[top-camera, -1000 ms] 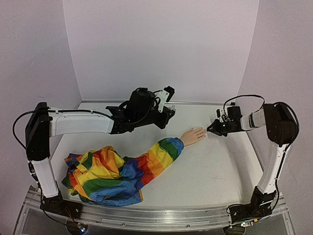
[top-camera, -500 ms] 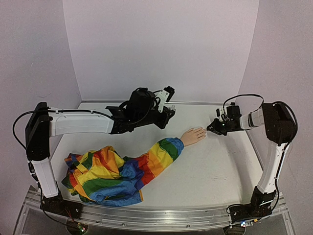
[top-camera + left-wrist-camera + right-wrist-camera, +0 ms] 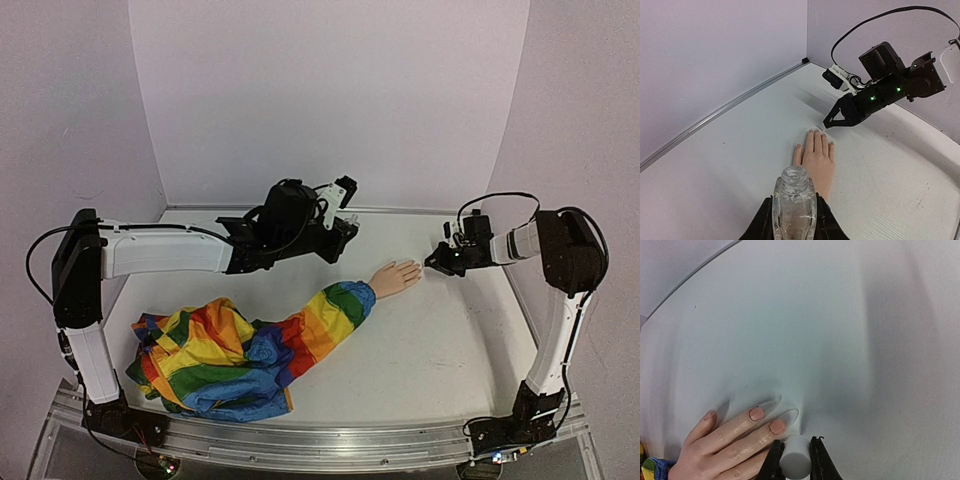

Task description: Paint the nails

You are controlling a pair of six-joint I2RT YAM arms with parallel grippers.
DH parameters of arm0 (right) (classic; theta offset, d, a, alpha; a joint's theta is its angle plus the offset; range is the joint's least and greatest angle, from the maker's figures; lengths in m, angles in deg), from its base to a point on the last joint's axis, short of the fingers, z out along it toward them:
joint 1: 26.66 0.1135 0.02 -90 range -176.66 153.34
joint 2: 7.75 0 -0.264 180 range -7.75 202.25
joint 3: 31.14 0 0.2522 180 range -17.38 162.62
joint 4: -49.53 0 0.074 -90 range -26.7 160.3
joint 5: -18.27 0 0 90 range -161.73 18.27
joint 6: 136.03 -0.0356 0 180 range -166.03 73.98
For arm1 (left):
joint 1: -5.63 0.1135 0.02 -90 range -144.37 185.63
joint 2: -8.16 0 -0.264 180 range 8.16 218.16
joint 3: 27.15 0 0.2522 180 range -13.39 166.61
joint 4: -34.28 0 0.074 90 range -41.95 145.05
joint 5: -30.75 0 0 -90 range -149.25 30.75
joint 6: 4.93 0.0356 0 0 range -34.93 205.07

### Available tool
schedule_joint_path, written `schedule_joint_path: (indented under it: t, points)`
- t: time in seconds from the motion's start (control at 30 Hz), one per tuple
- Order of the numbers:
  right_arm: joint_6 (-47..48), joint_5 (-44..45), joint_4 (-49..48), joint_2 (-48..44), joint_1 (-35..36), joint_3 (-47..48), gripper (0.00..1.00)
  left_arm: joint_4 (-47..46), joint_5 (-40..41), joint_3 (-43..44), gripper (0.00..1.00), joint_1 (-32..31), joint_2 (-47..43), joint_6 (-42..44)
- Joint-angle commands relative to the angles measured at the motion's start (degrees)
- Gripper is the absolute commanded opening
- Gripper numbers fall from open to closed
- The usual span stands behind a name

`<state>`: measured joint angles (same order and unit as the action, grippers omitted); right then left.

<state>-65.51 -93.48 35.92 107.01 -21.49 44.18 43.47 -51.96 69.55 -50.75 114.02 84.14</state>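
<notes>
White desk [image 3: 440, 350], walled at back and sides. Rainbow-striped garment [image 3: 220, 360], bunched at near left, one sleeve stretched toward the centre. Left claw [image 3: 794, 220], raised behind the sleeve, clamped on a clear bottle [image 3: 794, 197] with an open neck, upright. Right claw [image 3: 794, 461], low at the desk, closed on a small grey cylinder [image 3: 795, 459], just beside the fingertips. Mannequin hand [image 3: 396, 277], pale peach, palm down at the sleeve's end, fingers toward the right claw. Nails [image 3: 756, 413], pink, at those fingertips near desk centre.
</notes>
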Motion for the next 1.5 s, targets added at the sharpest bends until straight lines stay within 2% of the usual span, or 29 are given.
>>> schedule_joint_path:
  t: [0.0, 0.37, 0.8, 1.47]
  points:
    - [0.67, 0.48, 0.95, -1.62, 0.20, 1.67, 0.00, -3.24, 0.65, 1.97, 0.00, -0.14, -1.18, 0.84]
    - [1.99, -1.33, 0.15, -7.72, 0.32, -2.38, 0.00, -3.36, 0.54, 1.62, 0.00, -0.14, -1.80, 0.54]
    - [1.48, -4.42, 0.13, -3.77, 0.63, -1.22, 0.00, -3.35, 0.18, 1.88, 0.00, -0.13, -1.80, 0.40]
    - [1.30, -2.65, 0.69, -2.17, 0.80, -0.86, 0.00, -3.29, 0.50, 1.53, 0.00, -0.14, -1.90, 0.67]
